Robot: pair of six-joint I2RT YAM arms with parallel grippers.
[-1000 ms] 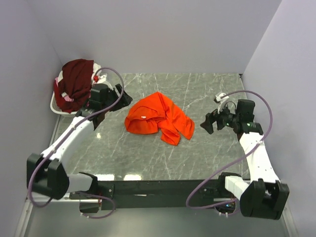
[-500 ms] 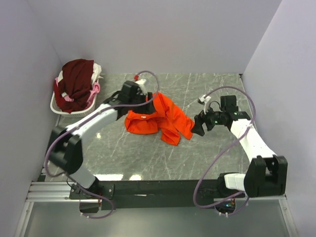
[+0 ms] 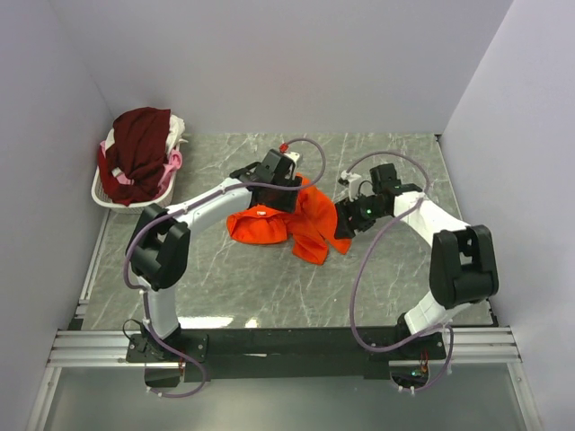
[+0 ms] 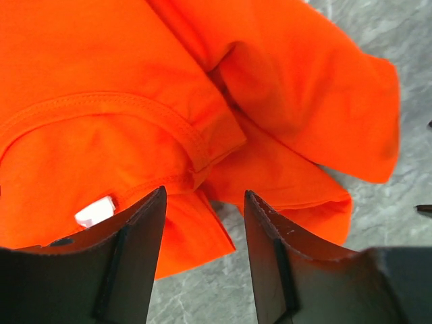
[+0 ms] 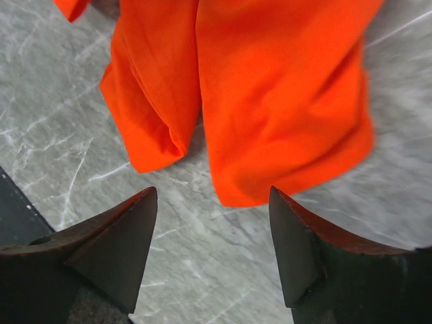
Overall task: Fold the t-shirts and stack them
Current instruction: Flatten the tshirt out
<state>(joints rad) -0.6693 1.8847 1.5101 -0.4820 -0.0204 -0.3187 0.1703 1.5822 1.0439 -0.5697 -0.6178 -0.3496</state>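
A bright orange t-shirt (image 3: 269, 224) lies crumpled on the marble table, near the middle. My left gripper (image 3: 289, 199) is open and hovers over the shirt's back edge. In the left wrist view the gripper (image 4: 205, 192) hangs above the collar (image 4: 155, 115) and a white tag (image 4: 94, 210), holding nothing. My right gripper (image 3: 344, 229) is open at the shirt's right edge. In the right wrist view the gripper (image 5: 212, 190) straddles the orange folds (image 5: 283, 101) lying on the marble. A dark maroon shirt (image 3: 137, 148), a pink one (image 3: 171, 162) and a white one (image 3: 177, 126) are heaped in the basket.
A white wire basket (image 3: 101, 193) stands at the back left against the left wall. Grey walls close in the table at the left, back and right. A black rail (image 3: 287, 341) runs along the near edge between the arm bases.
Both arms have swung in toward the orange shirt. The left gripper moved right from beside the basket to the shirt's back edge. The right gripper moved left to its right edge.
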